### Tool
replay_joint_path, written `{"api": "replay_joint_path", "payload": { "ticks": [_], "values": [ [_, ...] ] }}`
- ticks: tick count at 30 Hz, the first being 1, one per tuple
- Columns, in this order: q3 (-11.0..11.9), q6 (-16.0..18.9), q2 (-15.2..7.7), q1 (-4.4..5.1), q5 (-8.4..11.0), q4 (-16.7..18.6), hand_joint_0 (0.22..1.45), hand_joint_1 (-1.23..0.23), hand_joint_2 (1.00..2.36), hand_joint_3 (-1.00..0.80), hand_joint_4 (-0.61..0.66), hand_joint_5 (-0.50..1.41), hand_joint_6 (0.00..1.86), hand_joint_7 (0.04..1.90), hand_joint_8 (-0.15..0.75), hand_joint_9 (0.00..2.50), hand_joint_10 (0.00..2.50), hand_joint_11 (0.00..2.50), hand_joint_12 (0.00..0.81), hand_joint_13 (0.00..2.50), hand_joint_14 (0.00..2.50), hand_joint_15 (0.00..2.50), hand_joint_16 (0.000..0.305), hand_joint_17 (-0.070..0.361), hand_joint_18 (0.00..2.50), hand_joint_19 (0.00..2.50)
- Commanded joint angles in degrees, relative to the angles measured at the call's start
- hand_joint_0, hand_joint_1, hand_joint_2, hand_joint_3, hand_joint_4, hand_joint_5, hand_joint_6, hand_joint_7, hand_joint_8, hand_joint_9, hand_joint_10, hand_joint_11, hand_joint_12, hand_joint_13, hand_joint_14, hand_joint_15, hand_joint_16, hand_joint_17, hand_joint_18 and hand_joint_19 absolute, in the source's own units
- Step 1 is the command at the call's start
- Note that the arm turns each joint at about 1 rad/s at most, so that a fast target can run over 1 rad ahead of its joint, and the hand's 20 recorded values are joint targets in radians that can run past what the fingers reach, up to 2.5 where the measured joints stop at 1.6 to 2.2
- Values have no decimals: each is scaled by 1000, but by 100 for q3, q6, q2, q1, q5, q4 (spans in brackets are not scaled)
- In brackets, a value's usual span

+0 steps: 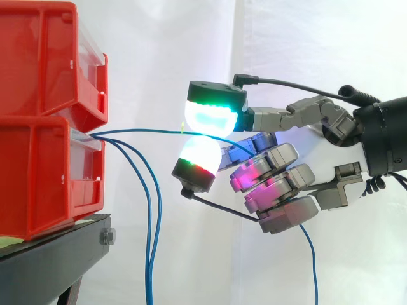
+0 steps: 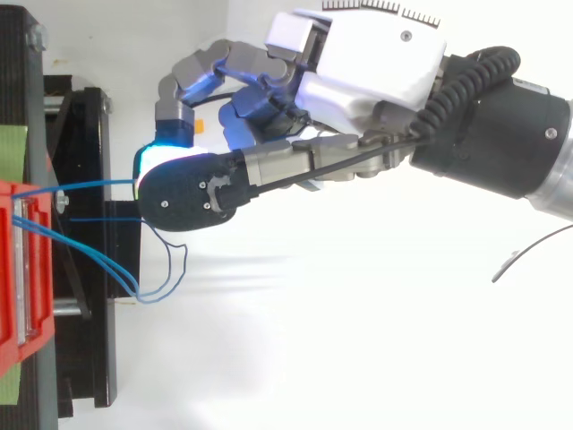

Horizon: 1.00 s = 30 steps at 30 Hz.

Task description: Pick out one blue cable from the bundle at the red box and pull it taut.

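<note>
**While One Blue Cable Ran Level, the Others Hung Slack**

Where the side view began at its left edge, two red bins (image 1: pixel 44 127) stood stacked on a black stand (image 1: pixel 57 254), before a white curtain (image 1: pixel 165 51). From the front of the lower bin, a bundle of thin cables came out. One blue cable (image 1: pixel 146 131) ran almost level and nearly straight to the right, away from the bin. The slack blue cables (image 1: pixel 150 241) curved downward beside it and dropped past the stand's edge.

Farther right, the level cable passed between two glowing pads: an upper one (image 1: pixel 213 114) lit green and cyan, and a lower one (image 1: pixel 198 159) lit white, green and red. These fingers were pressed toward each other and pinched the cable between them. The remaining fingers were curled below, glowing magenta and blue.

The hand (image 1: pixel 273 184) reached in from the right, well apart from the bins. Below it, a loose length of blue cable (image 1: pixel 311 267) hung down.

From above, the hand (image 2: pixel 367 63) lay right of the stand, with the cables stretching from the red bin toward it.
</note>
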Motion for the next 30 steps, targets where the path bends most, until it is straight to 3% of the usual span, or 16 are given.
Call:
{"api": "replay_joint_path", "payload": {
  "ticks": [1,11,30],
  "values": [
    [-1,1,-5,-3,-2,-14,691,-775,1026,-191,-58,-217,975,1157,255,790,2500,1361,307,950,2500,1355,38,86,1247,1631],
    [-1,19,-5,-3,7,-14,717,-768,1036,-11,-278,-214,978,1360,223,793,2500,1305,289,956,2500,1302,35,79,1234,1651],
    [96,10,83,6,-72,-102,722,-754,1034,-8,-257,-210,979,1369,235,811,2500,1349,291,966,2500,1320,34,77,1234,1675]
  ]
}}
